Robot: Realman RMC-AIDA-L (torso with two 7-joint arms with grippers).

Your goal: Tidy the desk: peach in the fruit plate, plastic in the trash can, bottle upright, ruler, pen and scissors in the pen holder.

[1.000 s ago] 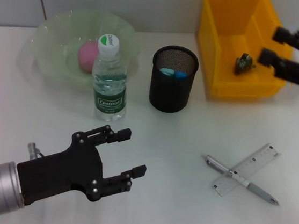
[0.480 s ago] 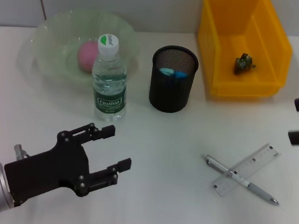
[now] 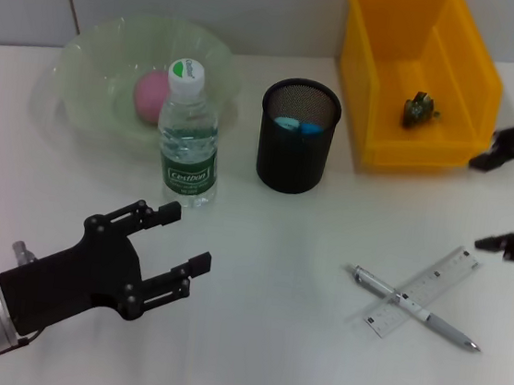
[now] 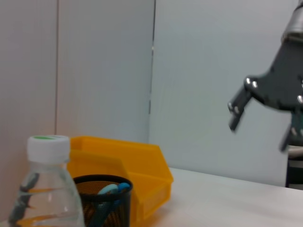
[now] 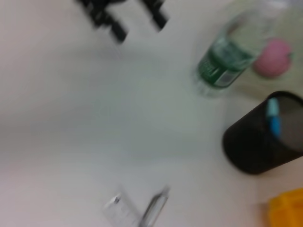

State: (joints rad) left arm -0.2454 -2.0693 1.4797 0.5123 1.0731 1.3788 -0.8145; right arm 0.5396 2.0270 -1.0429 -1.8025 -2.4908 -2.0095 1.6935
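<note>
The pink peach (image 3: 150,95) lies in the pale green fruit plate (image 3: 88,43). In front of it the bottle (image 3: 189,138) stands upright. Blue scissors handles (image 3: 297,125) show inside the black mesh pen holder (image 3: 294,164). A small dark piece of plastic (image 3: 420,109) sits in the yellow trash can (image 3: 429,147). The clear ruler (image 3: 427,286) and silver pen (image 3: 415,310) lie crossed on the table. My right gripper (image 3: 490,202) hangs open just right of the ruler, holding nothing. My left gripper (image 3: 182,237) is open and empty at front left, below the bottle.
The left wrist view shows the bottle (image 4: 45,189), pen holder (image 4: 102,201), trash can (image 4: 128,165) and the right gripper (image 4: 262,125) farther off. The right wrist view looks down on the pen (image 5: 154,210), ruler (image 5: 120,213), bottle (image 5: 227,61) and pen holder (image 5: 262,137).
My right gripper has left the space over the trash can and come forward beside the ruler, still open. My left gripper has moved a little to the left.
</note>
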